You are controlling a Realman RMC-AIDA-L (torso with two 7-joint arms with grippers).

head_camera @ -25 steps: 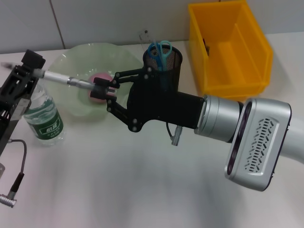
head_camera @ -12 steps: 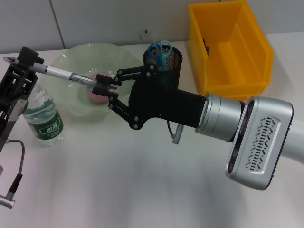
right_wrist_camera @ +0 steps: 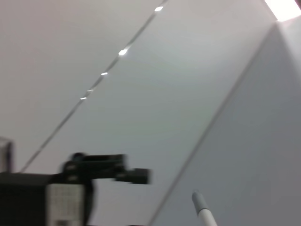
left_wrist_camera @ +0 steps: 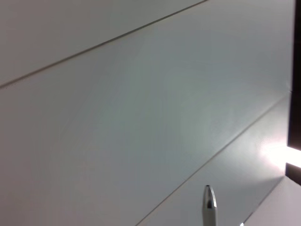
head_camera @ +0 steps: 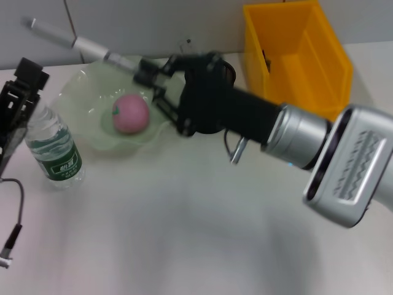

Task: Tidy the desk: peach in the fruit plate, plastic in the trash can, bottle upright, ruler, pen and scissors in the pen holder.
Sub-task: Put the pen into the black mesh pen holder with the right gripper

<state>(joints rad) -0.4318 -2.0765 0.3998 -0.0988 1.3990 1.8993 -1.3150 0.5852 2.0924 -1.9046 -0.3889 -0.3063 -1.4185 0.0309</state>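
My right gripper (head_camera: 146, 71) is shut on a white and silver pen (head_camera: 73, 42), holding it up over the far rim of the green fruit plate (head_camera: 86, 132). The pen slants up toward the wall and also shows in the right wrist view (right_wrist_camera: 203, 211). A pink peach (head_camera: 130, 114) lies in the plate. The clear bottle (head_camera: 55, 150) with a green label stands upright left of the plate. My left gripper (head_camera: 24, 83) hangs just above the bottle, apart from the pen. My right arm hides the pen holder and scissors. The ruler's top end shows above the holder; plastic is out of view.
A yellow bin (head_camera: 298, 92), the trash can, stands at the back right. The wall runs close behind the plate. A grey cable (head_camera: 15, 233) dangles by the left edge. Bare white tabletop (head_camera: 172, 233) fills the foreground.
The right gripper has lifted the pen up and back toward the wall, out of the left gripper. It now covers the pen holder, and the peach shows fully.
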